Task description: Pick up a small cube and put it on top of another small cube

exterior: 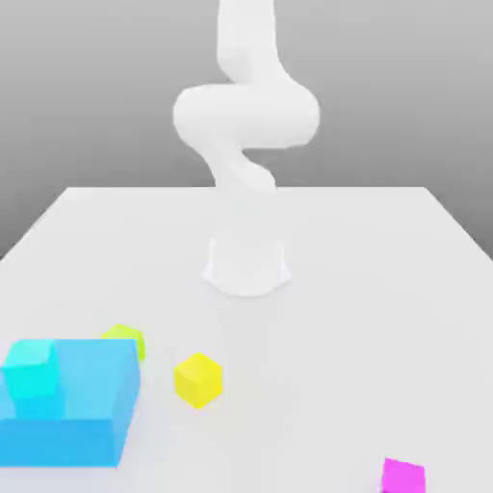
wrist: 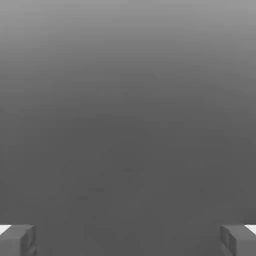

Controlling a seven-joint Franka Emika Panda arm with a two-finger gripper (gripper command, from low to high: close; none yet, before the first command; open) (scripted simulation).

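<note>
Exterior view: a white robot arm [exterior: 247, 116] rises over a pale surface [exterior: 289, 385], its end effector [wrist: 128, 241] spread wide with nothing between the fingertips, as the hand view shows, presumably ready to receive a cube. The magenta cube [exterior: 403, 476], likely the one to be lifted, sits alone near the edge at the exterior view's right, leaving room for a grasp. A yellow cube [exterior: 198, 380] rests well apart from it, beside a blue block [exterior: 72, 385] that carries a cyan cube [exterior: 34, 369], perhaps set there as an obstacle or a decoy. The pickup appears to lie ahead. The block partly hides a yellow-green object [exterior: 123, 339], possibly another cube, while the frame cuts off the magenta cube's base and the block's side. Which cube should serve as the base cannot be told.
</note>
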